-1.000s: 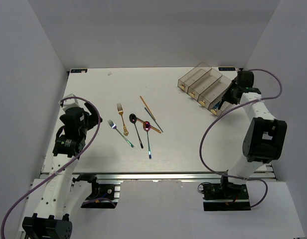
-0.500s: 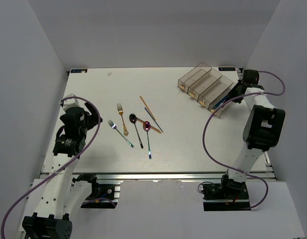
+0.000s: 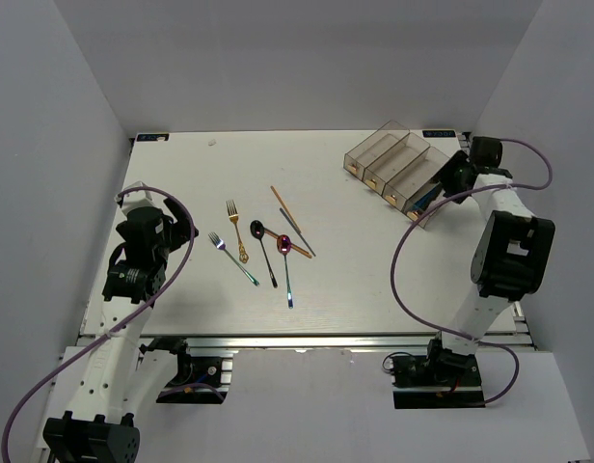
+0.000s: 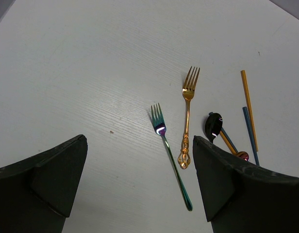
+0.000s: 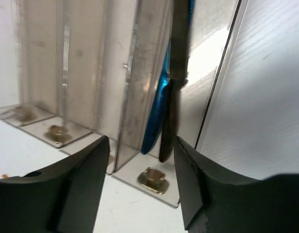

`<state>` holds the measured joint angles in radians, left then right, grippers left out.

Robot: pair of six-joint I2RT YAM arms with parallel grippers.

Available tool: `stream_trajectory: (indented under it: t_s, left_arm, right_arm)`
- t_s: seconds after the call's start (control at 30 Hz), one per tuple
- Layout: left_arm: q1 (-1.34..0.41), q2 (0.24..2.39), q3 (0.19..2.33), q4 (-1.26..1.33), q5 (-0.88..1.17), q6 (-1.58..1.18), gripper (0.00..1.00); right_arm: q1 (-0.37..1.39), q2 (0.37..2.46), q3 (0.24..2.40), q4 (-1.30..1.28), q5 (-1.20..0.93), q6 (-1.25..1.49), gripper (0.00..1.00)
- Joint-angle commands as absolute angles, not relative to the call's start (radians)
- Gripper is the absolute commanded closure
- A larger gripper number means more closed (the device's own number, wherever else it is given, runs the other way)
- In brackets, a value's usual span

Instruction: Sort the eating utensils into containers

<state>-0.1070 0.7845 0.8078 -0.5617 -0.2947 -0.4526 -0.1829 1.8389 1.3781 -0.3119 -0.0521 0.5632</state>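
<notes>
Seen from above, the white counter (image 3: 374, 280) carried the loose cutlery near its middle. A gold fork (image 3: 236, 230) and a silver-teal fork (image 3: 231, 258) lay side by side. To their right were a black spoon (image 3: 263, 251) and a purple spoon (image 3: 287, 267). A gold chopstick (image 3: 283, 205) and a dark chopstick (image 3: 298, 232) slanted just beyond the spoons. The row of clear bins (image 3: 389, 159) sat at the far right corner, well apart from this group. The left arm (image 3: 133, 260) stood at the left edge with a purple cable (image 3: 186, 251) looping round it. The right arm (image 3: 509, 251) reached to the end bin nearest it.

In the left wrist view, the left jaws stood wide apart with nothing between them. Their dark fingers (image 4: 42, 182) framed the two forks on bare counter. The gold fork (image 4: 187, 116) and the silver-teal fork (image 4: 171, 158) lay close but apart, tines pointing away. The right finger partly hid the black spoon (image 4: 213, 125) and the purple spoon's bowl (image 4: 242, 156).

In the right wrist view, the right jaws were spread and empty, just short of the bins' near ends. A blue knife (image 5: 157, 114) and a black knife (image 5: 174, 92) lay together in the rightmost bin (image 5: 210, 58), leaning against its left wall. A brass fitting (image 5: 153, 176) sat at that bin's near end.
</notes>
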Motion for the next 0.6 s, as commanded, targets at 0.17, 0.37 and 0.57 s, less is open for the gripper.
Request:
stream_trajectory:
  t_s: [0.17, 0.37, 0.57]
  left_arm:
    - [-0.11, 0.785, 0.805, -0.558, -0.299, -0.446, 0.02]
    - [-0.11, 0.804, 0.815, -0.574, -0.344, -0.457, 0.02]
    - [-0.11, 0.824, 0.815, -0.572, -0.342, -0.457, 0.02]
  right_arm:
    - [-0.095, 1.66, 1.45, -0.314, -0.091, 0.459, 0.36]
    - [0.237, 1.707, 1.583, -0.5, -0.003, 0.229, 0.35]
    - [0.556, 1.816, 1.627, -0.512, 0.095, 0.203, 0.52]
